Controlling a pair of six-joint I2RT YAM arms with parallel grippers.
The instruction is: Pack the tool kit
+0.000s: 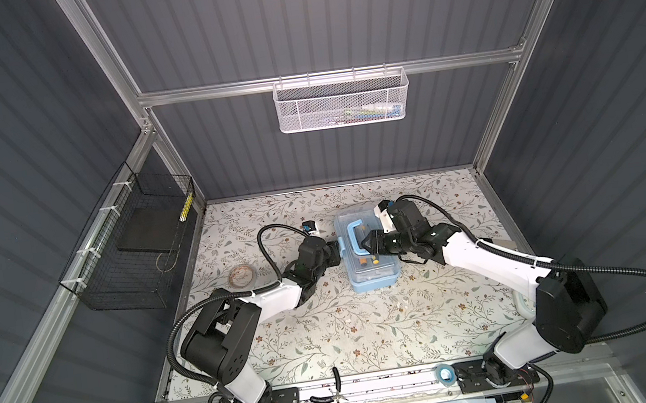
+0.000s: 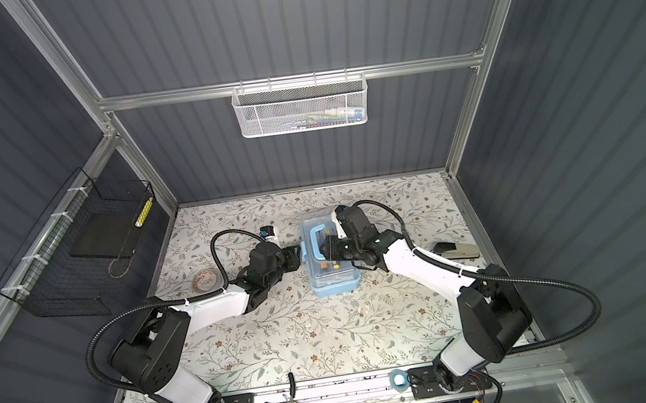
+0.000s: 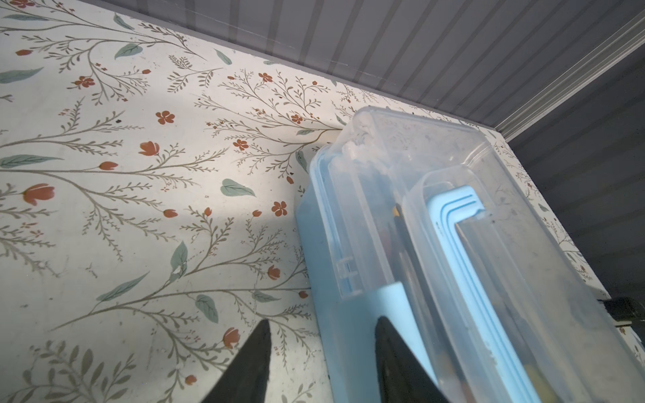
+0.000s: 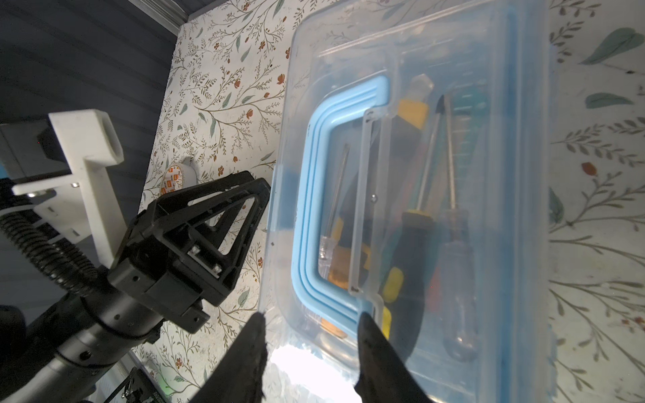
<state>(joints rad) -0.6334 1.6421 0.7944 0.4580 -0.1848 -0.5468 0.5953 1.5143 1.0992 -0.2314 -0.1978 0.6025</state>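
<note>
Right wrist view: right gripper (image 4: 311,315) fingers spread apart, tool kit (image 4: 488,174) handle (image 4: 303,209) sitting between them; left gripper (image 3: 323,320) parted too, latch (image 3: 391,296) by one fingertip.

The desk (image 1: 328,327) is cream, printed with olive twigs, grey-green leaves and small rust-red flowers. At centre frame the tool kit case (image 1: 373,284) is light blue under a clear lid, with a sky-blue handle (image 4: 307,209). The screwdrivers (image 4: 412,251) inside show black-and-yellow and clear grips. Ribbed slate-grey walls (image 1: 290,18) carry a white mesh basket (image 1: 341,104) upper centre and a black wire basket (image 1: 129,276) at left.
</note>
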